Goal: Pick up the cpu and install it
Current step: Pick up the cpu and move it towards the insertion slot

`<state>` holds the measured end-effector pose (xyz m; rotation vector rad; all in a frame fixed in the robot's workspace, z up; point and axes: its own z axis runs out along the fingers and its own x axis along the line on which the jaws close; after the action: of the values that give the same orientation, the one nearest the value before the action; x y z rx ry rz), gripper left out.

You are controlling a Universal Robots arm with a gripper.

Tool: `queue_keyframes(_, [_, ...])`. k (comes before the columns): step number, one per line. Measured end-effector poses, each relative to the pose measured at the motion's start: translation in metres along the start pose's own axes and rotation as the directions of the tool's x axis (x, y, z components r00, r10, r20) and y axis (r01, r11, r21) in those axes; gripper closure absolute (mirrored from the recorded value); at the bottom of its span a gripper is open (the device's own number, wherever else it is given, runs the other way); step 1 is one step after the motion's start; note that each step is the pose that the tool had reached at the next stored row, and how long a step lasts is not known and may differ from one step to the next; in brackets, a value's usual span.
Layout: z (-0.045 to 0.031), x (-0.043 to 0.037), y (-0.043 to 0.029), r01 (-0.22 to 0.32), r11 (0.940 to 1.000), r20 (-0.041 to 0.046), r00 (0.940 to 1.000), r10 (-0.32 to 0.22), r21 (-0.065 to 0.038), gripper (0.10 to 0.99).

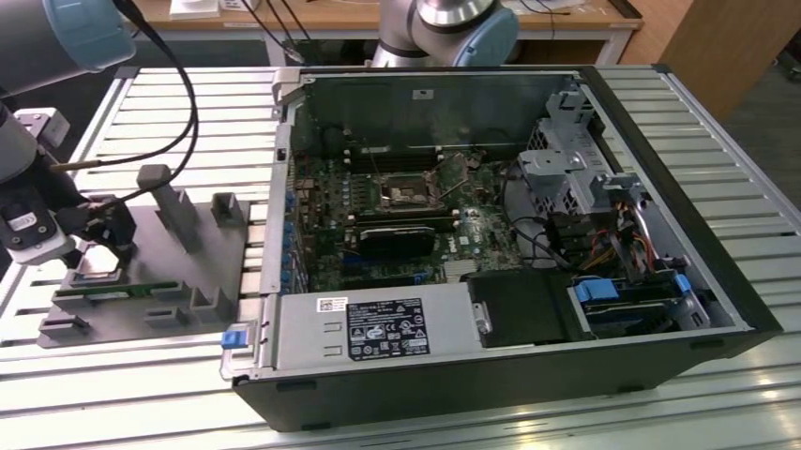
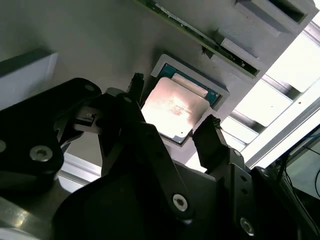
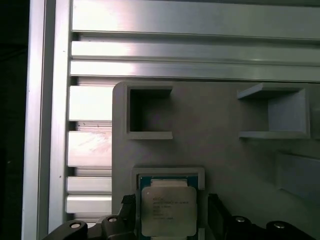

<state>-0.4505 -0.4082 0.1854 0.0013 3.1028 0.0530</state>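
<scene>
Straddling the flat square silvery-grey cpu (image 3: 167, 210) in its grey plastic holder (image 3: 215, 150) with black fingers (image 2: 212, 137) released, poised to pinch its edges.

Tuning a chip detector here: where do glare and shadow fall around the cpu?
Second wrist view: glare whitens the middle of the cpu, the table slats blow out white, and the open end effector straddling it reads near-black. First wrist view: the cpu lid is evenly lit, no hotspot.
</scene>
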Motion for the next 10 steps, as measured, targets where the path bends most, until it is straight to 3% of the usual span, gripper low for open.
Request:
queue_keyframes(3, [0.0002, 0.0002, -0.0007, 0.0, 1.0, 0.0012, 1.0, 0.0, -0.002, 0.404])
queue_keyframes(6, [0.0, 0.0001, -0.0022, -0.001, 0.9999, -0.0038, 1.0, 0.001, -0.016, 0.404])
queue_keyframes(9, [0.0, -0.0016, -0.0029, -0.003, 0.9996, -0.0344, 0.9994, 0.002, -0.027, 0.404])
queue_keyframes(10, [0.0002, -0.0021, -0.003, -0.003, 0.9996, -0.0404, 0.9992, 0.002, -0.027, 0.404])
